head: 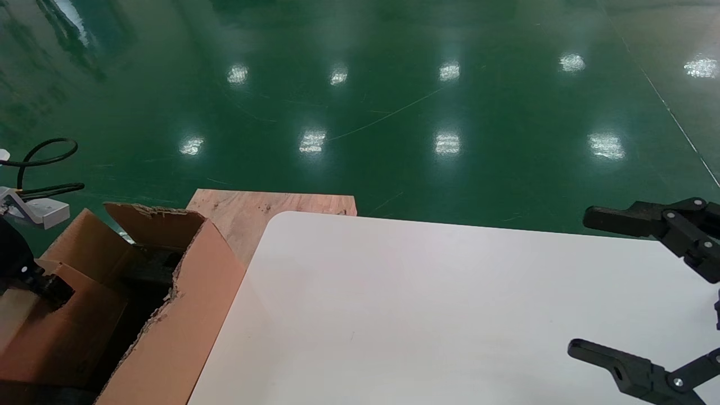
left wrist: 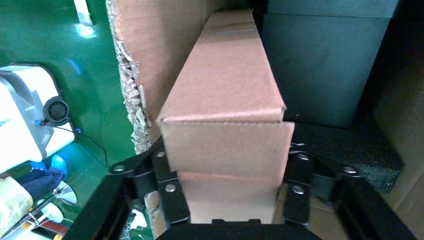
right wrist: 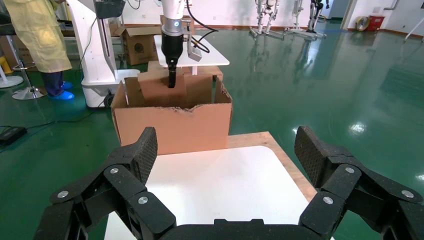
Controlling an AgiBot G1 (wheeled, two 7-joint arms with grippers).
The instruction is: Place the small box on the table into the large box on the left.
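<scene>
My left gripper is opening to let go of the small box, a plain brown cardboard box, with one black finger on each side. The small box is inside the large box, next to the ragged torn wall and above the dark interior. In the head view the large box stands at the left beside the table, and the small box shows inside it under the left gripper. My right gripper is open and empty over the table's right side; its own view shows bare tabletop between the fingers, with the large box beyond.
A pale wooden board lies under the table's far left corner, next to the large box. Green floor lies beyond the table. A white machine base stands on the floor outside the large box.
</scene>
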